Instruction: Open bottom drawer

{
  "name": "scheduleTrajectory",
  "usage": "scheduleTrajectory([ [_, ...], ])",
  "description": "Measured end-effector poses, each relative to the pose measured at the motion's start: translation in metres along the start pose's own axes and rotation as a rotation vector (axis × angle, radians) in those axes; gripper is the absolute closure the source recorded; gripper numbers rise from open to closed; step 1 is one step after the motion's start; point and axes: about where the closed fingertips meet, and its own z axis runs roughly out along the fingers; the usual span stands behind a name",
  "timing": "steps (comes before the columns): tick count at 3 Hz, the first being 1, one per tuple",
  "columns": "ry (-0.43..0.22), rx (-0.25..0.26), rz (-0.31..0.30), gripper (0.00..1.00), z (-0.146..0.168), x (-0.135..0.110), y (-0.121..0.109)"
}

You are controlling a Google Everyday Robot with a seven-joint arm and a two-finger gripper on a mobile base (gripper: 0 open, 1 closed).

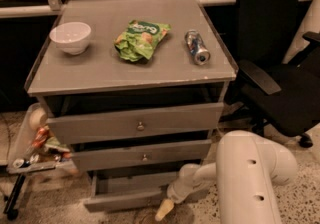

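The bottom drawer [127,201] is the lowest and slimmest of three grey fronts in the cabinet. It stands pulled partly out, and a strip of its flat grey inside [135,183] shows behind the front panel. Its knob is hidden. My gripper [164,210] is at the end of the white arm [250,178]. It hangs low at the drawer's front panel, right of centre and close to the floor, with a cream tip pointing down-left.
The top drawer [140,124] and middle drawer [142,155] sit slightly ajar above. A white bowl [70,36], a green chip bag [140,39] and a can [197,46] lie on the cabinet top. A black office chair [280,78] stands at the right. A bin of rubbish [37,145] stands at the left.
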Motion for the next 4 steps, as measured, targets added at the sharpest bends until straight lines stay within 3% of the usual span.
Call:
scheduleTrajectory([
  [1,0.000,0.000,0.000,0.00,-0.001,-0.001,0.000],
  [2,0.029,-0.016,0.043,0.00,-0.011,0.024,0.024],
  [3,0.043,-0.033,0.051,0.00,-0.012,0.029,0.037],
  [4,0.070,-0.043,0.007,0.00,-0.005,0.024,0.038],
])
